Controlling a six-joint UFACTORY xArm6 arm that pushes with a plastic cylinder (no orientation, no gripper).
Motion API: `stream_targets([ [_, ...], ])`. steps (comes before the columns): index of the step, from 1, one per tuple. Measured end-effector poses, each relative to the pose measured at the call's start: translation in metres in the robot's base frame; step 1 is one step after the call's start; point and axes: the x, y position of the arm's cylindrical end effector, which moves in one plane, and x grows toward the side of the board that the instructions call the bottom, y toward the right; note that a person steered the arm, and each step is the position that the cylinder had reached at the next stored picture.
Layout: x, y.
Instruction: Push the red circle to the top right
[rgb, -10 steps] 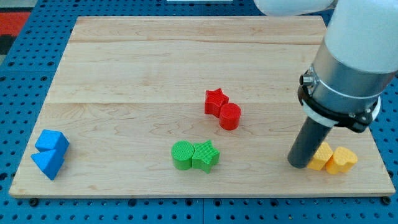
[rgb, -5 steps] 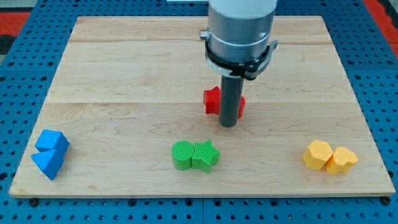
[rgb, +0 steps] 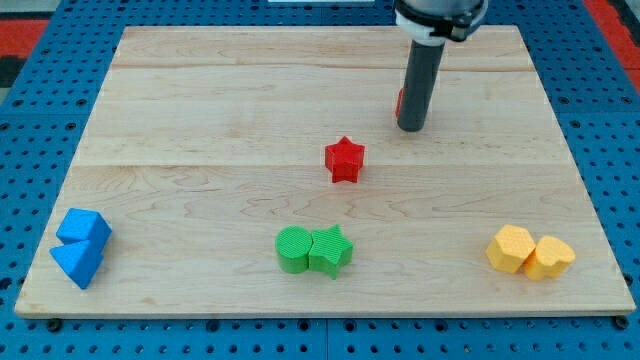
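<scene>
The red circle (rgb: 400, 101) is almost wholly hidden behind my rod; only a red sliver shows at the rod's left edge, in the upper right part of the board. My tip (rgb: 411, 128) rests on the board right in front of the circle, touching or nearly touching it. The red star (rgb: 344, 160) sits alone near the board's middle, down and to the left of my tip.
A green circle (rgb: 294, 249) and a green star (rgb: 331, 250) touch at the bottom middle. Two yellow blocks (rgb: 530, 252) sit at the bottom right. A blue cube and a blue triangular block (rgb: 80, 247) sit at the bottom left. The wooden board (rgb: 200, 100) lies on a blue pegboard.
My tip moved from the bottom right to the red pair, then up and right. The red circle left the red star and now sits up and right, behind the rod.
</scene>
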Motion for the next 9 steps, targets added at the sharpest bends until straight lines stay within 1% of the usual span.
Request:
stream_targets([
  [1,-0.029,0.0],
  [5,-0.105,0.007],
  [6,-0.116,0.008],
  [9,-0.136,0.042],
])
